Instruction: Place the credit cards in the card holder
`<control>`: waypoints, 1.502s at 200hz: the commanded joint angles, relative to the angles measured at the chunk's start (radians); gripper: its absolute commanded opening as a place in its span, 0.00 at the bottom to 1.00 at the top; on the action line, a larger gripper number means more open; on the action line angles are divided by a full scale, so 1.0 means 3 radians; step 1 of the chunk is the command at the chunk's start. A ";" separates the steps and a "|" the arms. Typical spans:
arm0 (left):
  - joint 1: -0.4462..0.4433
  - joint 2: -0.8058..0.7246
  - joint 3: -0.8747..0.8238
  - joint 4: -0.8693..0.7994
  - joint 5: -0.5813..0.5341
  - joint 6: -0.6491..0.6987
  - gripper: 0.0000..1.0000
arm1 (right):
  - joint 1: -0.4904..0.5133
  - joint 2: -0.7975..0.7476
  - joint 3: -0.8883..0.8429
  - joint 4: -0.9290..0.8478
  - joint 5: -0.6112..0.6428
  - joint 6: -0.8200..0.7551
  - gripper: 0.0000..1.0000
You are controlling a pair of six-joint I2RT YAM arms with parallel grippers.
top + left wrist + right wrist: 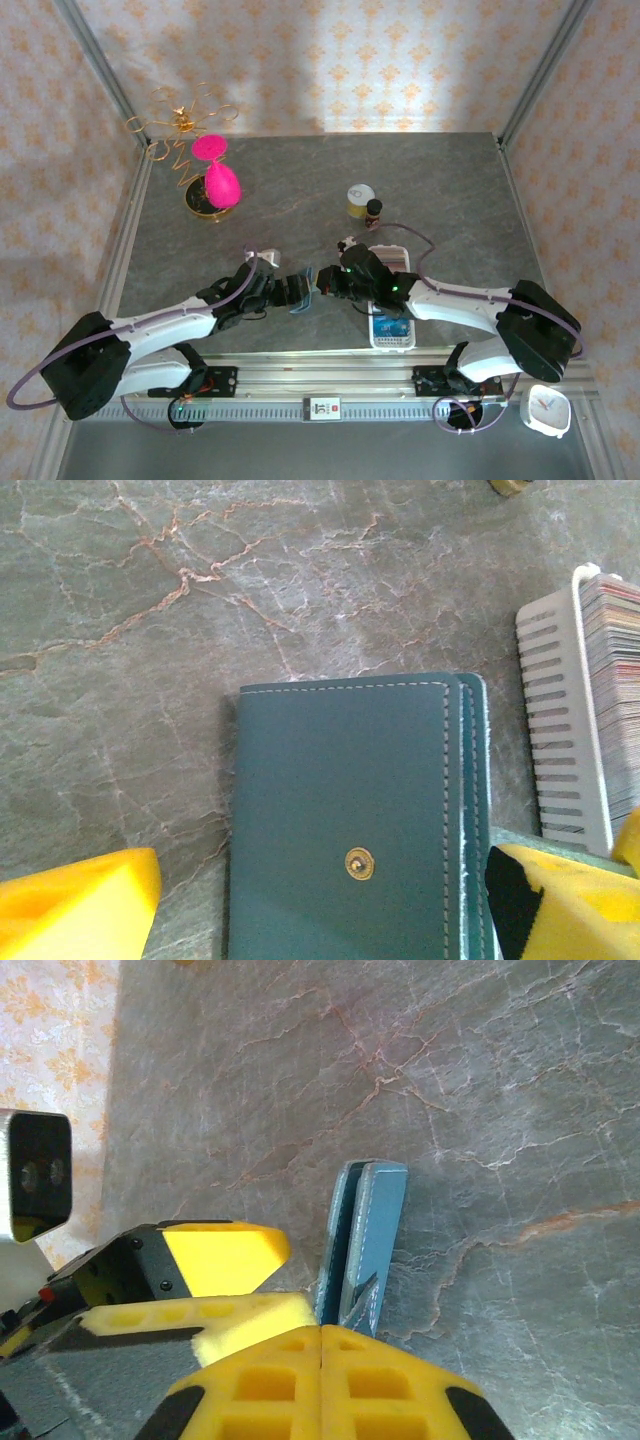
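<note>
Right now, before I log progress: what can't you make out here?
Inside the card holder: hidden behind its cover, left wrist view.
Whether the right gripper pinches it: hidden behind its own fingers, right wrist view.
Credit cards in the white tray: partly under the right arm, top view.

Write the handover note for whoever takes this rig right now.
Left pincer: open, straddling the stitched teal-blue folding card holder, not gripping it.
Right pincer: shut, tips at the holder's edge; whether it pinches a flap is unclear.
Thin plastic credit cards: stacked on edge in the white slotted plastic tray, right of the holder.
Done: no card visibly in the holder, which looks folded.
Left: open the holder, take cards from the tray, slide them in.
</note>
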 commanded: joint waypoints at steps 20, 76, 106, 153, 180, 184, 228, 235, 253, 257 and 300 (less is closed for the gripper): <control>0.0020 0.0028 0.0098 -0.0007 -0.0046 0.0083 0.85 | 0.0025 -0.0056 0.0110 0.0037 0.0031 0.0039 0.00; 0.0042 -0.0053 0.0075 -0.0164 -0.0261 0.0083 0.81 | 0.0025 -0.0078 0.0083 -0.0100 0.0213 0.0063 0.00; 0.0080 -0.0121 0.0060 -0.0277 -0.0389 0.0067 0.78 | 0.0019 -0.0091 0.0063 -0.0206 0.0329 0.0080 0.00; 0.0133 -0.0344 -0.0021 -0.0423 -0.0589 0.0028 0.73 | -0.0031 -0.0063 0.0039 -0.0472 0.0514 0.0160 0.00; 0.0157 -0.0361 -0.0095 -0.0540 -0.0678 -0.0005 0.67 | -0.0042 -0.0039 0.0044 -0.0575 0.0598 0.0163 0.00; 0.0163 -0.0354 -0.0105 -0.0563 -0.0697 -0.0013 0.66 | -0.0043 -0.0032 0.0052 -0.0589 0.0611 0.0162 0.00; 0.0197 -0.0280 -0.0167 -0.0722 -0.0818 -0.0060 0.55 | -0.0046 0.0105 0.0146 -0.0737 0.0685 0.0108 0.00; 0.0199 -0.0273 -0.0175 -0.0742 -0.0829 -0.0069 0.54 | -0.0049 0.0134 0.0159 -0.0754 0.0696 0.0102 0.00; 0.0210 -0.0265 -0.0202 -0.0745 -0.0830 -0.0081 0.50 | -0.0047 0.0209 0.0187 -0.0786 0.0728 0.0090 0.00; 0.0209 -0.0260 -0.0212 -0.0737 -0.0822 -0.0081 0.49 | -0.0047 0.0221 0.0197 -0.0799 0.0742 0.0090 0.00; 0.0220 -0.0164 -0.0263 -0.0721 -0.0750 -0.0086 0.39 | -0.0047 0.0462 0.0356 -0.1008 0.0864 0.0044 0.00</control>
